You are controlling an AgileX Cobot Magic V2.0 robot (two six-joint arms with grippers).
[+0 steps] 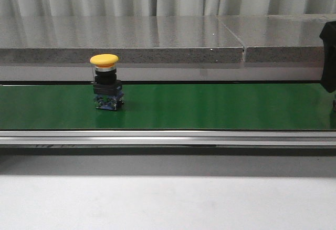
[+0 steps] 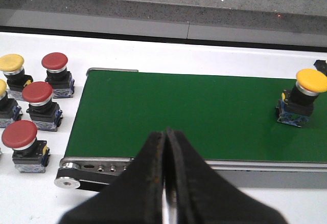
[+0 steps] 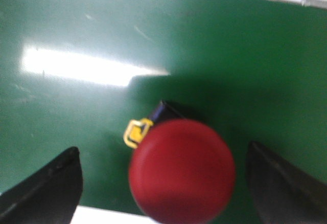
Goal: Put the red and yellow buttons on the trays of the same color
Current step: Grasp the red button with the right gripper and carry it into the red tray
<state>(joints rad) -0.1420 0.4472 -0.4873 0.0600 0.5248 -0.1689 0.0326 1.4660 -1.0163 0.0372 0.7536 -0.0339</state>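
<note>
The right gripper hangs over the green conveyor belt with its two dark fingers spread wide, one on each side of a red button. In the right wrist view the red cap sits between the fingers with clear gaps on both sides, so nothing is clamped. A small yellow clip shows on the button's dark body just beside the cap. In the front view only a dark part of the right arm appears at the right edge, and the red button itself is out of sight there.

The left gripper has its fingers pressed together with nothing between them, hovering over the near edge of the belt at its left end.

A yellow button stands upright on the belt, towards the left in the front view, its cap on top of a black and blue base. The left wrist view shows the same yellow button well apart from the closed fingers.

Off the left end of the belt, on the white table, several spare buttons stand close together: three red ones and two yellow ones, some partly cut off by the picture's edge. No trays can be seen.
</note>
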